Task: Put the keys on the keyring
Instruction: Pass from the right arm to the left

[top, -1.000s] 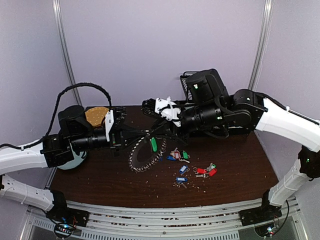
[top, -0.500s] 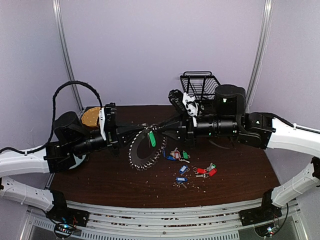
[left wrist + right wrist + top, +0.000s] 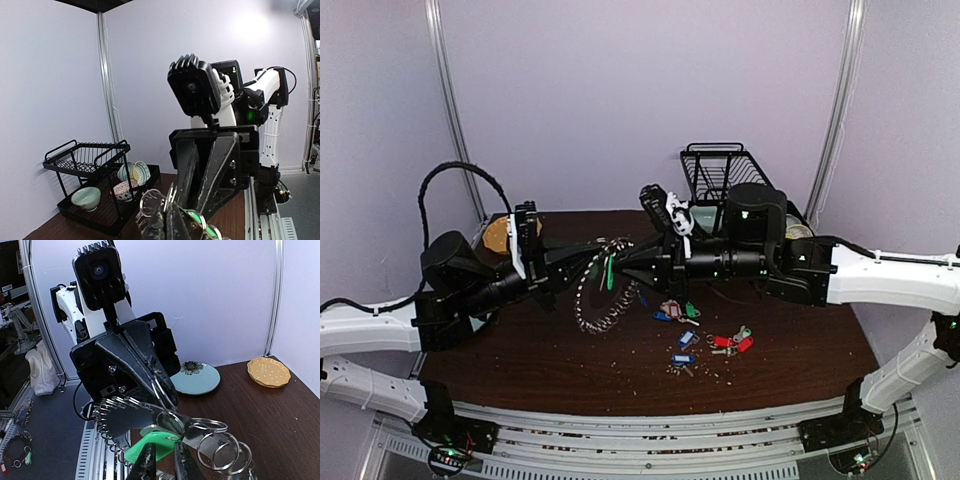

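The left arm has swung toward the left of the overhead view since a second ago. The right arm, then raised near the rack, now stretches level toward the left arm. The keyring, then already hanging above the tabletop, has lifted and turned almost edge-on.

The left end effector (image 3: 586, 266) is clamped shut on the keyring (image 3: 598, 292), a loop of many small linked silver metal split rings. It hangs from the tips just left of frame centre, above the dark brown wooden tabletop (image 3: 520, 360). In the right wrist view the left arm's black tapered fingers (image 3: 140, 365) pinch one ring, and the chain curls away to the lower left.

The right end effector (image 3: 622, 270) meets it tip to tip. In its own wrist view its two fingers (image 3: 145, 467) stand slightly apart at the bottom edge. The green-tagged key (image 3: 150, 446), silver with an oblong plastic tag, sits right at their tips; whether they pinch it I cannot tell. A few silver rings (image 3: 215, 442) bunch just right of the tag.

The other keys, small and silver with blue, red and green tags, lie on the tabletop at lower centre-right of the overhead view: a mixed cluster (image 3: 675, 312), a red group (image 3: 732, 343) and a blue group (image 3: 682, 358).

A black wire rack (image 3: 720, 170) stands at upper centre. A round yellow plate (image 3: 498, 235) shows behind the left arm, and a pale blue-green round plate (image 3: 196, 378) appears mid-frame in the right wrist view.
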### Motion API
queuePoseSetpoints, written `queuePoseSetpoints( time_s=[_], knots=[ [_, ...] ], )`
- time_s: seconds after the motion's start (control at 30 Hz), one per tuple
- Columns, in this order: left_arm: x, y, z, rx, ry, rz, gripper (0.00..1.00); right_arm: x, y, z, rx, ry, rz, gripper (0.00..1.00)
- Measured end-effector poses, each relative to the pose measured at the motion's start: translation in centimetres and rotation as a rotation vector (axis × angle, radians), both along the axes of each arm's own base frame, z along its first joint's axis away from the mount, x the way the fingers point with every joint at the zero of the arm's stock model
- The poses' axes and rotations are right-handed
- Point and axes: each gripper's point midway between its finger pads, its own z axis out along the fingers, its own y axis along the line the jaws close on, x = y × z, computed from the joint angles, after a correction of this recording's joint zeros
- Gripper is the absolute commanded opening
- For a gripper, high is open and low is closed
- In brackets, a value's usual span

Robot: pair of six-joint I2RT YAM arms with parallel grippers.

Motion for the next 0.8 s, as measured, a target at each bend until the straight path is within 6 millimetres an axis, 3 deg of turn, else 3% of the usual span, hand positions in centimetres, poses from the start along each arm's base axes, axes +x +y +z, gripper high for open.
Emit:
queuePoseSetpoints(
  time_s=[0.23, 0.4, 0.6, 0.7, 0.8],
  knots=[
    [-0.4, 0.2, 0.8, -0.044, -0.014, -0.014, 0.00, 0.1, 0.7, -1.0, -0.010, 0.013, 0.014, 0.14],
    [-0.3, 0.3, 1.0, -0.049, -0.021, -0.008, 0.00, -0.1, -0.2, -1.3, -0.050, -0.005, 0.020, 0.20],
    [-0.3, 0.4, 0.9, -0.039, -0.033, 0.003, 0.00, -0.6, -2.9, 2.6, -0.022, -0.081, 0.029, 0.21],
    [-0.2, 0.4, 0.6, -0.028, -0.030, 0.007, 0.00, -0.3, -3.0, 5.0, 0.021, -0.128, 0.004, 0.25],
    [0.0, 0.4, 0.3, -0.017, -0.026, 0.015, 0.00, -0.1, -2.5, 6.0, 0.034, -0.166, -0.011, 0.30]
  ],
)
